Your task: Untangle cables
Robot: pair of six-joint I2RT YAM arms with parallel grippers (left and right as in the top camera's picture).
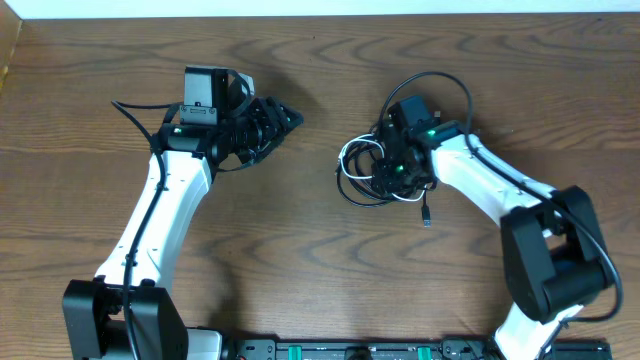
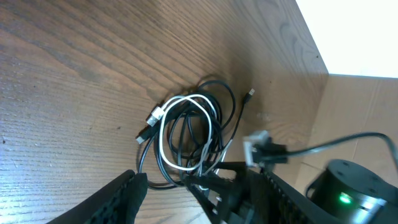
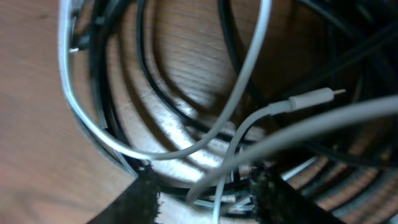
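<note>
Since the cables (image 1: 360, 175) are thin, light and floppy, they will likely give no real resistance but drag each other along wherever loops cross. The bundle lies a little right of the bench's (image 1: 300, 270) middle, nearer the far edge than the near one. It is one small coil: a white cord (image 2: 163, 134) looped through the black cords (image 2: 231, 109). A loose black plug (image 1: 427, 216) trails out toward the near edge. The right gripper (image 1: 395, 170) is down in the coil. In its wrist view the jaws stand apart, straddling white and black strands, with nothing pinched that I can see. The left gripper (image 1: 275, 122) hangs left of the bundle, well apart from it, spread wide and empty. The jackets look smooth, so I would expect a pinched mid-strand to slide through the fingers. The plugs are the stiff parts and look like the better hold, e.g. the white plug (image 2: 155, 115) at the coil's edge or the white tip (image 3: 311, 98) close by the right jaws. Best bet is one arm pinning the coil while the other draws a single plug end out. Pulling a loop's middle would probably only tighten the knot, and a hard yank would likely lift the whole bundle.
</note>
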